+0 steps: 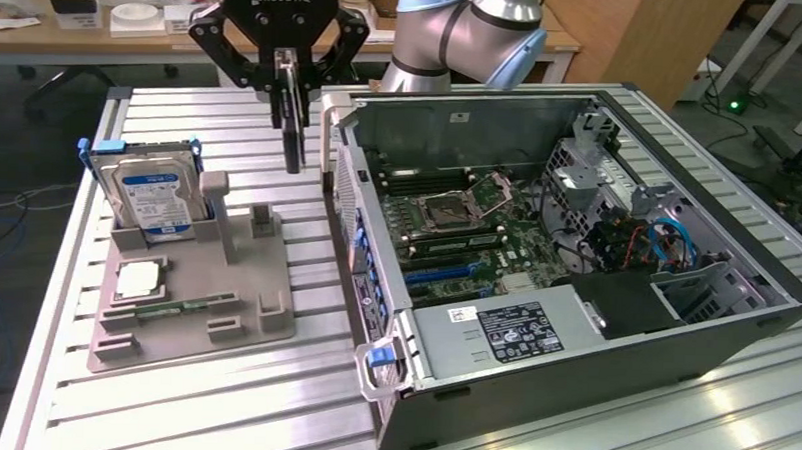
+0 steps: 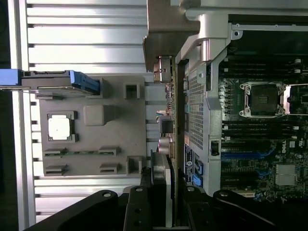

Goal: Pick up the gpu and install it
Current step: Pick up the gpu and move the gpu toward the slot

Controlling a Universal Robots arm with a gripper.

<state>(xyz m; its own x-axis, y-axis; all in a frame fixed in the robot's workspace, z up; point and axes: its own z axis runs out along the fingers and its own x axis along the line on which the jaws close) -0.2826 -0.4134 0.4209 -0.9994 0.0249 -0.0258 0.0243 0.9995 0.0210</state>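
The gpu (image 1: 294, 116) is a thin black card hanging on edge, held upright in the air. My gripper (image 1: 289, 79) is shut on its upper end. The card floats over the slatted table, between the grey fixture (image 1: 199, 288) and the outer wall of the open computer case (image 1: 502, 409), just outside that wall. In the wrist view the gpu (image 2: 161, 185) shows edge-on between my fingers (image 2: 137, 211), next to the case wall (image 2: 202, 106). The motherboard (image 1: 468, 227) lies exposed inside, with blue slots (image 1: 439, 271) near its front.
The grey fixture carries a silver hard drive with a blue label (image 1: 155, 196), a CPU chip (image 1: 139, 276) and a slim green memory stick (image 1: 171, 305). A power supply (image 1: 504, 334) and cables (image 1: 654, 244) fill the case's front and the exterior view's right.
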